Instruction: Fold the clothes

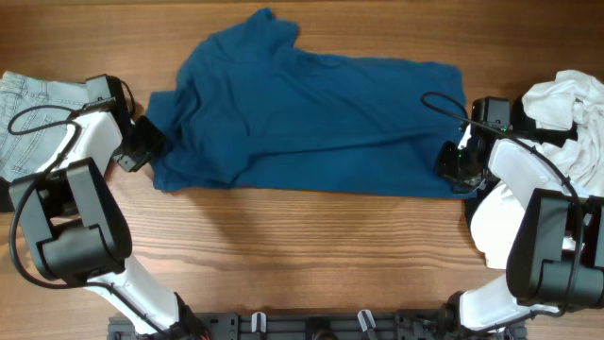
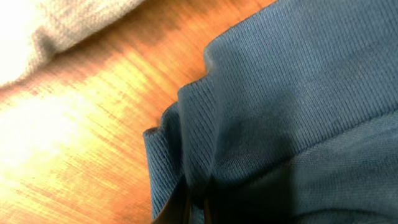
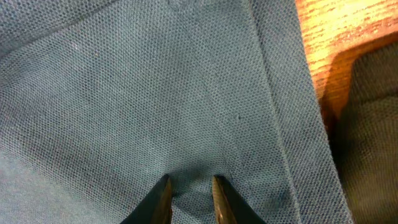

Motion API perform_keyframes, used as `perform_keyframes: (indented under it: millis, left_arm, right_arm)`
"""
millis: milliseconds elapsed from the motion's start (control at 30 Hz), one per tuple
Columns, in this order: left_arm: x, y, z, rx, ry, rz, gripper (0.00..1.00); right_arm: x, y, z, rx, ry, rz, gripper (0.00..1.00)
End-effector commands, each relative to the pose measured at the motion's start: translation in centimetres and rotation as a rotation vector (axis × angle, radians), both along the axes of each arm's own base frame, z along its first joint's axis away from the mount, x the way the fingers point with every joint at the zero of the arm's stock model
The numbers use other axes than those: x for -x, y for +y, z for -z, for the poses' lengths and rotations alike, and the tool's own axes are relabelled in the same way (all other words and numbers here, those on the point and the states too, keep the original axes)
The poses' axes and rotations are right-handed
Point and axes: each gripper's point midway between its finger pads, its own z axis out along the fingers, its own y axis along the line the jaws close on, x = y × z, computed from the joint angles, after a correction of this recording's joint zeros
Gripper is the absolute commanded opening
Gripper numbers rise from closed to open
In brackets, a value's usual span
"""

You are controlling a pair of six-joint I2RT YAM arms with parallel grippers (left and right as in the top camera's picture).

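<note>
A blue knit shirt (image 1: 311, 113) is lying spread flat across the middle of the wooden table (image 1: 302, 255), reaching almost from one arm to the other. The left gripper (image 1: 143, 144) is sitting at the shirt's left edge, low against the tabletop. In the left wrist view its fingertips (image 2: 180, 210) are pressing close together with a ribbed fold of the blue knit shirt (image 2: 280, 93) bunching up out of them, so it is pinching that edge. A pale denim garment (image 1: 38, 94) is lying just behind this arm.

The right gripper (image 1: 453, 162) is resting on the shirt's lower right corner. In the right wrist view its fingers (image 3: 163, 199) are standing only slightly apart, straddling a small crease of the blue knit shirt (image 3: 155, 93) just inside the stitched hem. A crumpled white cloth (image 1: 566, 104) is lying beside the right arm, clear of the shirt.
</note>
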Motion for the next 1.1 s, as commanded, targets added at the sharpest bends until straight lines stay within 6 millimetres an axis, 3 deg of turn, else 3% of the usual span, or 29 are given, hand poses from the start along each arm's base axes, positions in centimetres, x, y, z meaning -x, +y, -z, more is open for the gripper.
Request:
perform_keyframes:
  millis: [0,100,267,433,467,500,533,567,633,667,700,733,833,900,1067]
  left_arm:
    - [6.2,2.7,2.3,-0.072,0.244,-0.134,0.04]
    - [8.9,3.4,2.1,-0.036,0.329,-0.186,0.04]
    - [11.7,2.5,1.0,0.001,0.436,-0.187,0.04]
    - [11.6,2.5,-1.6,-0.014,0.386,-0.190,0.04]
    - [11.3,2.6,-2.4,-0.022,0.358,-0.186,0.10]
    - [10.9,2.6,-3.3,-0.023,0.318,-0.187,0.29]
    - [10.3,2.4,-4.3,-0.014,0.274,-0.188,0.55]
    - [9.7,2.3,-5.2,-0.005,0.231,-0.189,0.68]
    - [7.1,1.5,-8.0,0.053,0.079,-0.165,0.90]
    - [4.3,0.2,-10.1,0.118,-0.077,-0.054,1.00]
    - [1.9,-1.3,-12.2,0.183,-0.232,0.061,1.00]
    - [-0.9,-3.0,-14.7,0.248,-0.412,0.192,1.00]
    - [-4.8,-4.2,-17.0,0.233,-0.591,0.294,1.00]
    - [-7.6,-6.1,-17.0,0.195,-0.659,0.377,1.00]
    - [-13.7,-11.0,-14.1,0.090,-0.625,0.564,1.00]
  right_arm:
    - [6.4,0.6,3.4,-0.020,0.245,0.060,0.22]
    - [7.3,0.5,3.3,-0.013,0.290,0.166,0.19]
    - [8.7,0.6,3.0,-0.011,0.349,0.191,0.13]
    - [8.4,0.5,2.8,-0.012,0.336,0.204,0.11]
    - [7.8,0.5,2.4,-0.014,0.315,0.193,0.11]
    - [7.0,0.5,1.7,-0.017,0.284,0.169,0.11]
    - [5.8,0.3,0.4,-0.012,0.240,0.155,0.12]
    - [5.0,0.1,-0.8,-0.009,0.202,0.155,0.14]
    - [2.1,0.1,-4.5,-0.021,0.070,0.118,0.22]
    - [0.5,0.7,-6.5,-0.052,-0.009,0.068,0.43]
    - [-1.2,1.5,-8.8,-0.095,-0.106,0.003,0.82]
    - [-2.3,2.4,-10.4,-0.132,-0.184,-0.060,0.86]
    - [-3.6,3.2,-12.5,-0.161,-0.291,-0.124,0.87]
    - [-3.6,3.2,-12.5,-0.162,-0.288,-0.123,0.87]
    - [-3.3,3.3,-12.3,-0.167,-0.272,-0.118,0.87]
